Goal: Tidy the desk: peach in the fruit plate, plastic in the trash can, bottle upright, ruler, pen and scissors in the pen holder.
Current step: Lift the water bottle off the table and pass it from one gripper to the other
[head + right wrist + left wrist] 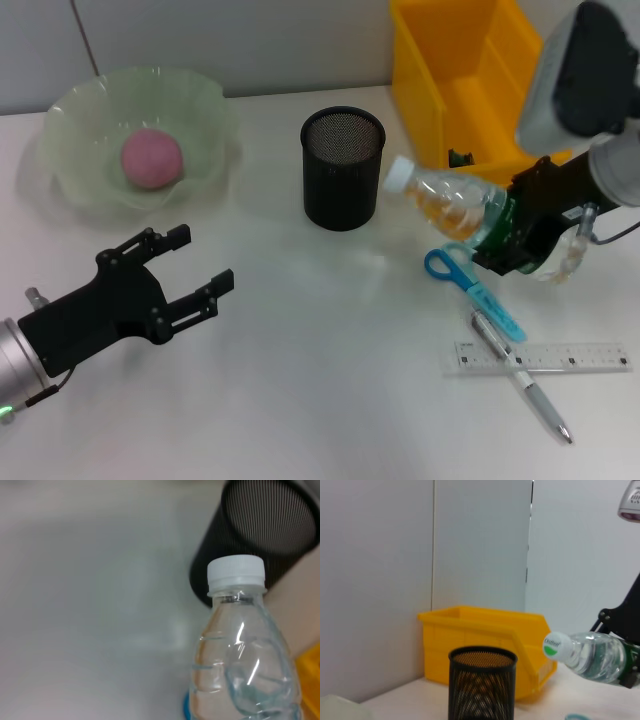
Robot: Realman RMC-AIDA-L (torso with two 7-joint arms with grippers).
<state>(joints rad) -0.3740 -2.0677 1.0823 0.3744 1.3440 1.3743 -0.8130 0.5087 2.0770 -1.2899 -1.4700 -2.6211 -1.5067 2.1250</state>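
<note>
Found at the far left of the plain white flat desk (300, 380) a wide translucent pale green fruit plate (215, 100) with a wavy rim. Saw inside it the round matte pink peach (151, 158), resting near the middle of the bowl. Noted in front of the plate the black left gripper (207, 258), hovering over the bare tabletop with its fingers spread wide and holding nothing.

Found near the middle of the desk the black cylindrical metal mesh pen holder (342, 180), standing upright; could see nothing in it. Saw just to its right the clear plastic bottle (455, 205) with a green label and a white cap, tilted almost flat and lifted off the desk, the cap pointing toward the mesh cup and close to its rim. Noted behind the bottle the bright yellow rectangular plastic trash can (440, 70), standing at the back edge. Saw the black right gripper (525, 235) with its fingers pressed on the bottle at the green label.

Found below the bottle the small scissors (470, 285) with blue loop handles and a light blue sheath, lying flat. Saw next to the sheath tip the slim silver-grey and white pen (520, 378), lying across the short flat transparent plastic ruler (580, 356) at the right edge.
</note>
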